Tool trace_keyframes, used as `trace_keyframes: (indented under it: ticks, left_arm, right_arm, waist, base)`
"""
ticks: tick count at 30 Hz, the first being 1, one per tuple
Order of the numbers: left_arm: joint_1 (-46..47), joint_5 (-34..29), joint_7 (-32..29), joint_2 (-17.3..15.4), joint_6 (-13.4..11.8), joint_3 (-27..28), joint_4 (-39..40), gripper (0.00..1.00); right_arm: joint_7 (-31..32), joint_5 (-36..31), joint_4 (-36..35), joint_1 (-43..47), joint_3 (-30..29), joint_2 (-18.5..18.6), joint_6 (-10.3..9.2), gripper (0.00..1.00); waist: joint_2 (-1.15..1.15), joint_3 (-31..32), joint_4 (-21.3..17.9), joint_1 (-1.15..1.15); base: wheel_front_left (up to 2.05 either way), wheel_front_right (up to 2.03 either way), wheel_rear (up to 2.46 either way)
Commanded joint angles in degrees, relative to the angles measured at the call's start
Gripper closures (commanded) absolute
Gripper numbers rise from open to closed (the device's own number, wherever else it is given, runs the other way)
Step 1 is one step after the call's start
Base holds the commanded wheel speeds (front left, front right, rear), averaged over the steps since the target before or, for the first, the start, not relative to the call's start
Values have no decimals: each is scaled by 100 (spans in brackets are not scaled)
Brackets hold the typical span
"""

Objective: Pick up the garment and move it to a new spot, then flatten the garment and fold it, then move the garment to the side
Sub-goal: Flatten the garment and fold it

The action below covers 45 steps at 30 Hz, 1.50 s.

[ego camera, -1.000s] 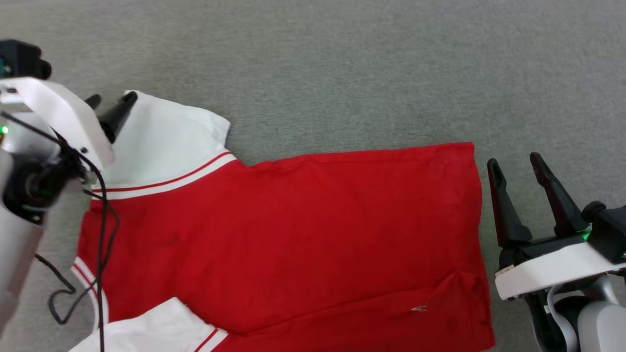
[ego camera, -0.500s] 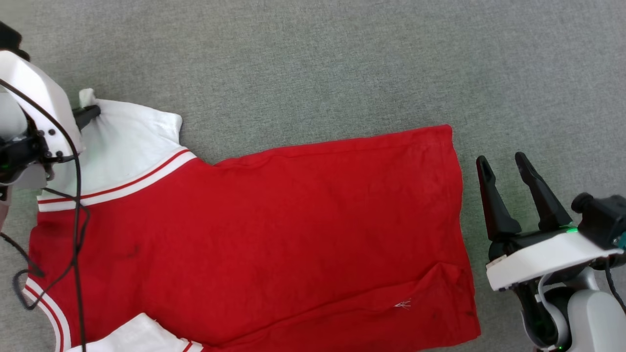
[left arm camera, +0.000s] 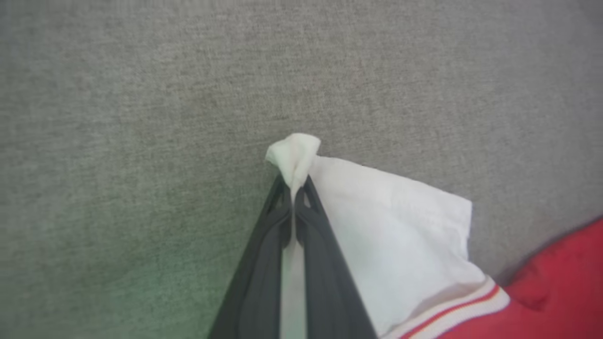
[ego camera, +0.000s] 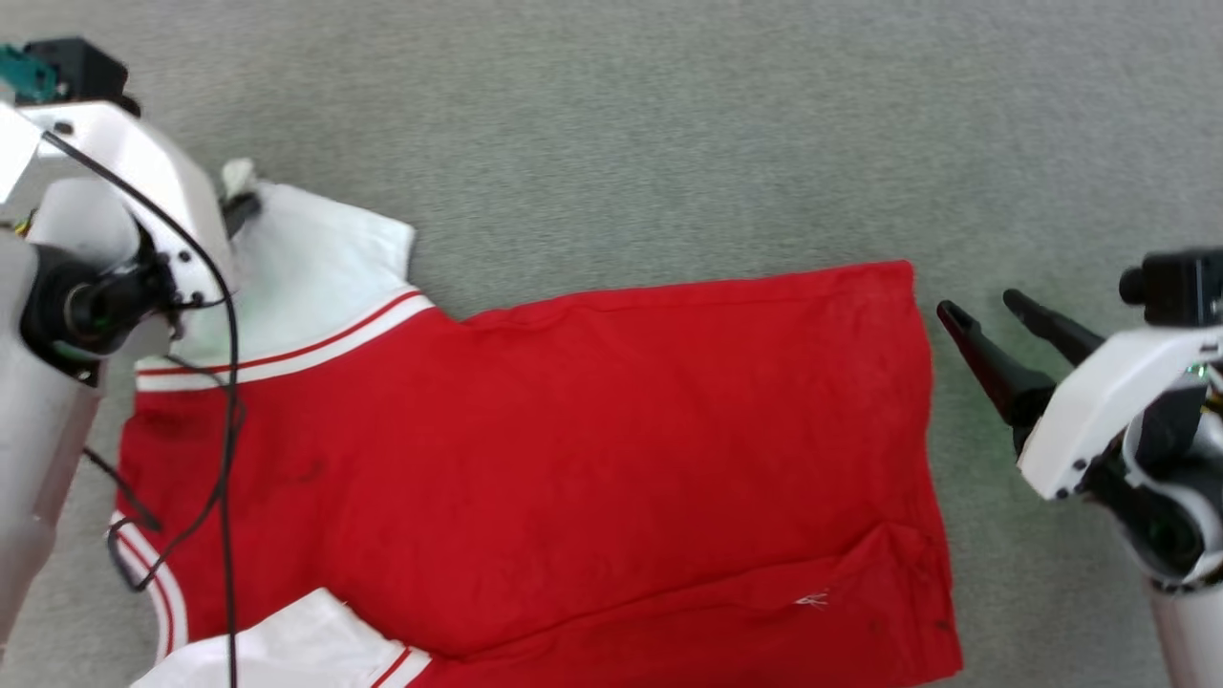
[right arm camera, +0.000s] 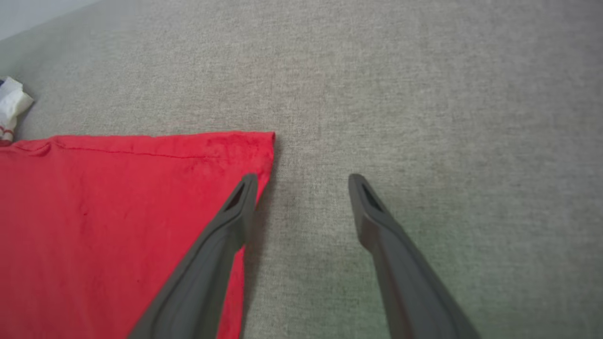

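1. Bare grey cloth-covered worktop (ego camera: 669, 115) runs along the whole far side of the red jersey (ego camera: 573, 430). A narrower bare strip lies beyond the jersey's right-hand hem (ego camera: 929, 430).
2. In the head view the jersey lies flat across the middle and lower part of the picture, and its near side runs off the bottom edge.
3. The left gripper (left arm camera: 293, 186) is at the jersey's far left corner. Its jaws are pressed together on the tip of the white sleeve (ego camera: 315, 277), and a small tuft of white cloth (left arm camera: 294, 150) bunches just past the fingertips.
4. The right gripper (ego camera: 979, 306) is just beside the hem's far corner (right arm camera: 266, 139), over bare worktop. Its jaws stand wide apart and hold nothing. In the right wrist view one finger (right arm camera: 235, 212) overlaps the hem edge; I cannot tell whether it touches.
5. The body is plain bright red, with no lettering on the side that shows.
6. Each white sleeve joins the red body along a white band with a thin red stripe (ego camera: 287, 358). The second sleeve (ego camera: 287, 650) lies at the near left.
7. A raised crease (ego camera: 889, 545) runs near the near right corner, beside a small white mark (ego camera: 812, 602).
8. A black cable (ego camera: 229, 401) from the left arm hangs across the jersey's left side.
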<state>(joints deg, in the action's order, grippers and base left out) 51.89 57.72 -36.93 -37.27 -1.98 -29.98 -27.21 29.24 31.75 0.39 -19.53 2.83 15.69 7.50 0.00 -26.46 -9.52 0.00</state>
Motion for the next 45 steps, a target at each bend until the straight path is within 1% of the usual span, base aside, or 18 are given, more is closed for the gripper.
trace_keyframes:
  ticks: [1,3,6,10,11,13,14,15,16,23,27,29,31,33,37,39,41,45]
  left_arm:
    - [112,-53,115,23,41,16,78,100]
    - [149,-57,254,65,70,51,198,100]
    - [130,-80,403,105,90,72,375,100]
    - [30,-97,566,128,122,79,563,100]
    - [-10,-106,612,164,144,47,651,100]
    - [-46,-97,657,162,157,45,706,100]
    - [-78,-98,686,154,167,46,722,100]
    - [-101,-102,699,145,170,45,735,100]
    - [-120,-106,713,141,172,42,748,100]
    - [-318,-78,878,115,190,66,687,100]
    - [-641,-7,1180,148,240,131,635,100]
    - [-845,44,1337,130,289,180,685,100]
    - [-1082,87,1516,81,273,248,778,100]
    - [-1401,127,1681,35,235,310,914,100]
    - [-2186,250,2045,-95,111,449,1312,100]
    - [-2626,390,2217,-90,81,538,1571,100]
    - [-3150,439,2400,-180,-40,611,1775,100]
    - [-4095,659,2708,-204,-275,763,2170,100]
  right_arm:
    - [218,26,-6,-216,64,124,-2,0]
    - [550,78,67,-398,223,226,-2,0]
    - [872,62,319,-702,449,340,-2,0]
    - [1102,109,842,-1002,752,325,-2,0]
    - [1266,115,1149,-1020,919,333,-2,0]
    - [1486,193,1410,-981,1101,287,-1,0]
    - [1572,219,1504,-956,1181,263,-1,36]
    - [1644,252,1582,-945,1244,259,6,81]
    - [1686,296,1629,-934,1279,242,6,100]
    - [1665,286,1592,-1084,1360,403,5,100]
    - [1230,229,1368,-1143,1137,545,-3,100]
    - [1047,218,1269,-1031,1052,562,-3,100]
    - [910,194,1154,-832,936,569,-3,100]
    - [806,124,1038,-578,797,581,-3,100]
    - [645,78,773,87,550,465,-3,100]
    - [542,40,649,412,417,415,-3,100]
    - [415,-1,550,759,343,319,-3,100]
    - [264,-52,424,1372,195,163,-3,100]
  waist:
    - [0,35,159,0]
    - [0,23,256,0]
    - [0,-23,378,0]
    - [0,-93,528,0]
    - [0,-118,598,0]
    - [0,-135,640,0]
    - [0,-139,654,0]
    - [0,-141,665,0]
    - [0,-140,673,0]
    - [0,75,655,0]
    - [0,528,683,0]
    - [0,752,712,0]
    - [0,948,750,0]
    - [0,1142,793,0]
    - [0,1482,876,0]
    - [0,1609,926,0]
    - [0,1748,945,0]
    - [0,1910,1005,0]
  base:
    - [0,0,0]
    - [0,0,0]
    - [0,0,0]
    - [0,0,0]
    - [0,0,0]
    - [0,0,0]
    - [0,0,0]
    - [0,0,0]
    - [0,0,0]
    - [0,0,0]
    - [0,0,0]
    - [0,0,0]
    - [0,0,0]
    - [0,0,0]
    - [0,0,0]
    - [0,0,0]
    - [0,0,0]
    - [0,0,0]
